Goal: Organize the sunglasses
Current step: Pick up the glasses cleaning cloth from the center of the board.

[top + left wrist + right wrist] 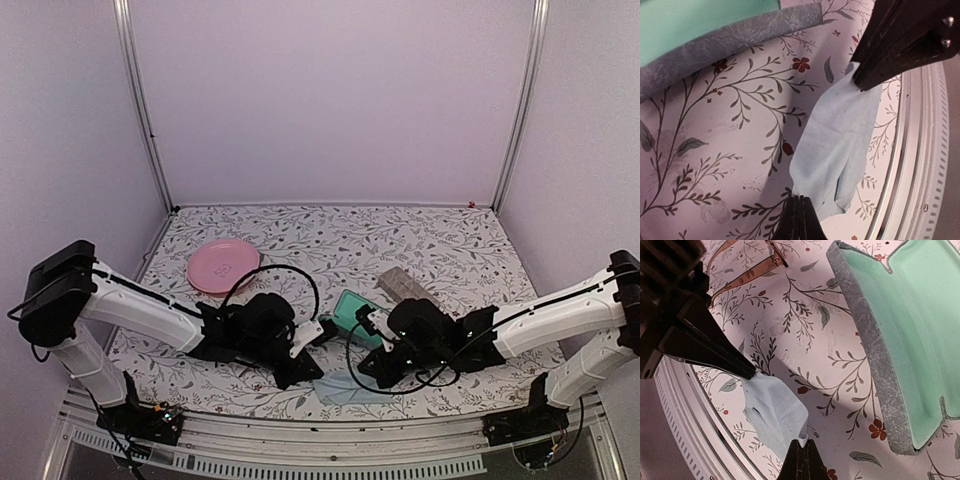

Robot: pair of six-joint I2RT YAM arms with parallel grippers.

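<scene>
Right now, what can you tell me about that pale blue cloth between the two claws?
The pale blue cloth is thin, soft-looking fabric, creased and partly folded. Both grippers are shut on it: the left gripper pinches one end, the right gripper the other, so it spans between them over the floral table near its front edge, beside the open green-lined case.

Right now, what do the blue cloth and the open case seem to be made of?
The blue cloth looks like thin, matte fabric, maybe microfiber: it creases and drapes limply. The open case has a grey, mottled, felt-like shell and a smooth, matte mint-green lining, possibly foam or flocking.
</scene>
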